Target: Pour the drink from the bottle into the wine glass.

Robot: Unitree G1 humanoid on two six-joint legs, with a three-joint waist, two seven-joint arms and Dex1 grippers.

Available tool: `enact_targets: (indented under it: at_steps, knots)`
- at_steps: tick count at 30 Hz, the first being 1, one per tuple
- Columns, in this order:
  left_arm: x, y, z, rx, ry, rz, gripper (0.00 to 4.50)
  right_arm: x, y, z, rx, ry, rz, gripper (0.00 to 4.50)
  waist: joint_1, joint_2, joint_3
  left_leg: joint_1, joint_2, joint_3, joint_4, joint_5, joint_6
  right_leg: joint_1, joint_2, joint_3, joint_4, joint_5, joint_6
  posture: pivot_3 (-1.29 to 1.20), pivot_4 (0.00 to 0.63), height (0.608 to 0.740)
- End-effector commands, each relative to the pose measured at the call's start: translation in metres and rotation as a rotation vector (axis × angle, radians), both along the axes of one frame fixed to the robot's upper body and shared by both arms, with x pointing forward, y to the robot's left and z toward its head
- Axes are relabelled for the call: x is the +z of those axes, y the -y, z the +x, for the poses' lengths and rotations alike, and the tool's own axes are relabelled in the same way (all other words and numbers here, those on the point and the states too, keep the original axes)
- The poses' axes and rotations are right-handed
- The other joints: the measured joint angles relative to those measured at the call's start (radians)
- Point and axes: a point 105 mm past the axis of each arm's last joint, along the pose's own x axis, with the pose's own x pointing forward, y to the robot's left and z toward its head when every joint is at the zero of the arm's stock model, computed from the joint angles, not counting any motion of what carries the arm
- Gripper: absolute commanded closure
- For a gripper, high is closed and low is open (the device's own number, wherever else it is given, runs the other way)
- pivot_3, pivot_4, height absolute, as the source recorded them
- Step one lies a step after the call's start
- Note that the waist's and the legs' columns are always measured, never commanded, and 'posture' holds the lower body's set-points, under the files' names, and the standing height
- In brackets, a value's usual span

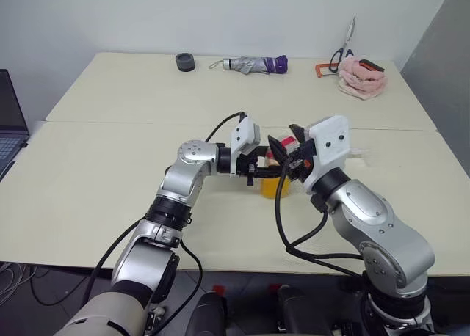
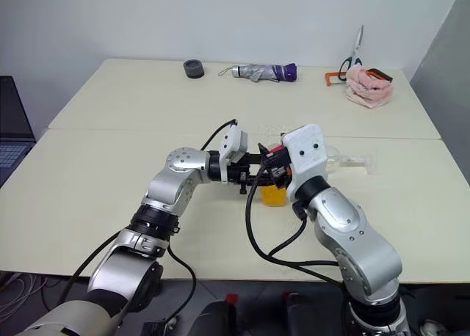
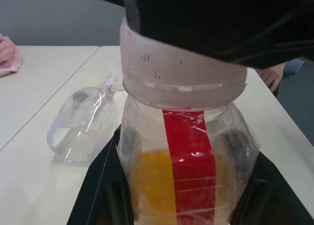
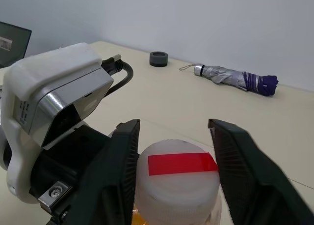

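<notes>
Lying behind the gripped bottle (image 3: 186, 151), the toppled wine glass (image 3: 81, 124).

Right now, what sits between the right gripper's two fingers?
In the right wrist view, the bottle's cap sits between the right gripper's black fingers. The left gripper holds the bottle by its body.

The small clear plastic bottle (image 3: 181, 156) bears a red vertical label strip, holds orange-yellow drink (image 3: 152, 185), and wears a white, red-striped cap (image 4: 177, 178).
</notes>
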Motion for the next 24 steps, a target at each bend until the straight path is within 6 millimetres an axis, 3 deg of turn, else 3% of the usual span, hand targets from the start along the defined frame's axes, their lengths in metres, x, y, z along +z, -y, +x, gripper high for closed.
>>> enact_targets:
  at_steps: [1,12,22,24]
  knots:
    - [0.017,0.004,-0.001,-0.021,0.074,-0.024,2.70,0.005,0.000,-0.004,0.018,0.014,0.017,2.69,0.000,0.000,0.000,0.000,0.000,0.000,0.000,0.000,0.000,0.000,0.000,0.000,0.000,0.000,0.000,0.00,0.150,0.740]
    - [0.021,0.005,-0.001,-0.023,0.093,-0.034,2.71,-0.010,-0.004,-0.006,0.081,-0.047,0.002,2.69,0.000,0.000,0.000,0.000,0.000,0.000,0.000,0.000,0.000,0.000,0.000,0.000,0.000,0.000,0.000,0.00,0.150,0.740]
    - [0.023,0.005,-0.001,-0.023,0.102,-0.041,2.71,-0.010,-0.003,-0.004,0.075,-0.033,-0.004,2.69,0.000,0.000,0.000,0.000,0.000,0.000,0.000,0.000,0.000,0.000,0.000,0.000,0.000,0.000,0.000,0.00,0.150,0.740]
    - [0.023,0.005,-0.001,-0.022,0.102,-0.041,2.71,-0.009,-0.002,-0.004,0.071,-0.034,0.013,1.94,0.000,0.000,0.000,0.000,0.000,0.000,0.000,0.000,0.000,0.000,0.000,0.000,0.000,0.000,0.000,0.00,0.150,0.740]
